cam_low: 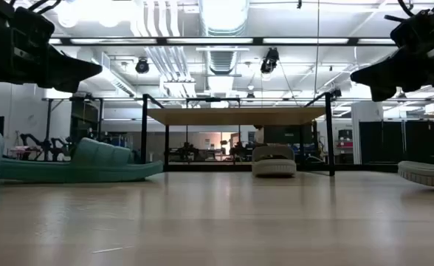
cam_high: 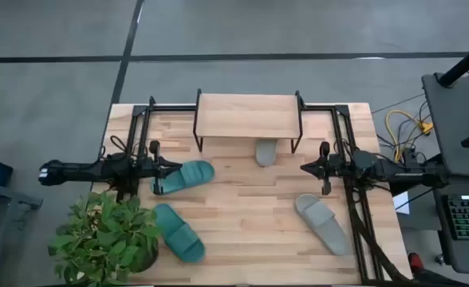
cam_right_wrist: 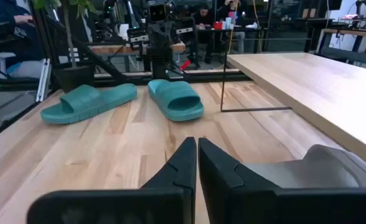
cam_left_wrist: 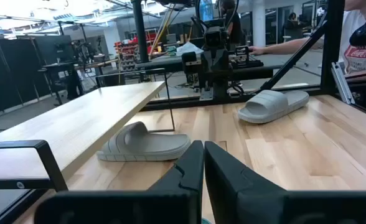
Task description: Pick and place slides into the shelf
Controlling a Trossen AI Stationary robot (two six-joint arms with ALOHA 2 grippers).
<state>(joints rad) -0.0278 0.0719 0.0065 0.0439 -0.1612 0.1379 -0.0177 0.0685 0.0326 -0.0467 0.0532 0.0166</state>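
Note:
The shelf (cam_high: 249,115) stands at the table's far edge, with its wooden board on thin black legs. One grey slide (cam_high: 266,151) lies sole down half under it, also seen as the grey slide (cam_low: 274,160) in the low view. The other grey slide (cam_high: 322,225) lies near the right side. One teal slide (cam_high: 185,175) lies left of centre and a second teal slide (cam_high: 179,231) lies beside the plant. My left gripper (cam_left_wrist: 203,163) is shut and hangs above the first teal slide. My right gripper (cam_right_wrist: 197,158) is shut and hovers right of the shelved grey slide.
A potted plant (cam_high: 107,239) fills the near left corner, close to the second teal slide. Black frame rails (cam_high: 354,199) run along the table's left and right sides. Bare wood lies in the middle (cam_high: 250,207). People sit beyond the table in both wrist views.

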